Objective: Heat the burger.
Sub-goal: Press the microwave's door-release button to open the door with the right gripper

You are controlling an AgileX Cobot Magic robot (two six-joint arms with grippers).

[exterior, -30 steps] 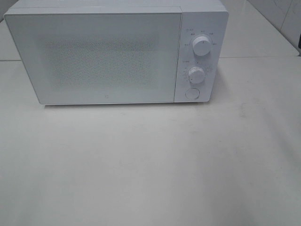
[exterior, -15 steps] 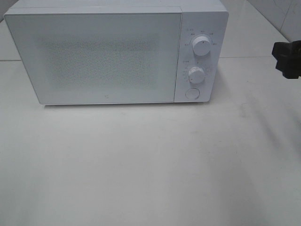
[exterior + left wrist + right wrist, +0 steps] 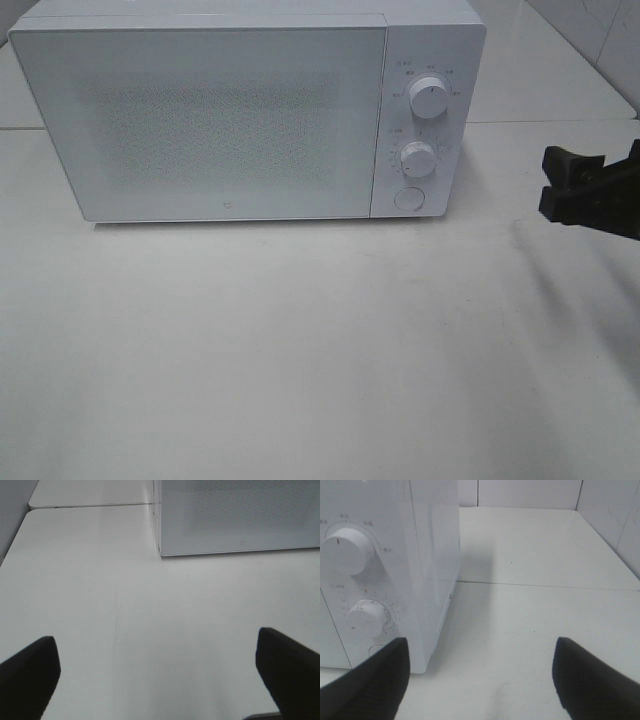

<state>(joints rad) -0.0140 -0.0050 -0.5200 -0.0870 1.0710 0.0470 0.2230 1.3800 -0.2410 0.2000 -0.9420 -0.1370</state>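
– On the far side of the table (image 3: 300, 350) stands the white microwave (image 3: 200, 120), its door (image 3: 215, 125) shut. Where is the burger?

– It shows in no view. Whether it sits behind that speckled door, I cannot tell.

– And the pincers?

– The right gripper (image 3: 553, 183) hangs right of the control panel (image 3: 445, 60), jaws apart and empty. The left gripper (image 3: 157, 665), jaws wide and empty, hangs over the table in front of the microwave's left corner.

– So the panel comes next?

– I judge so. Square one fingertip on the round button (image 3: 408, 198) below the lower knob (image 3: 417, 158), press straight in, and avoid brushing either knob.
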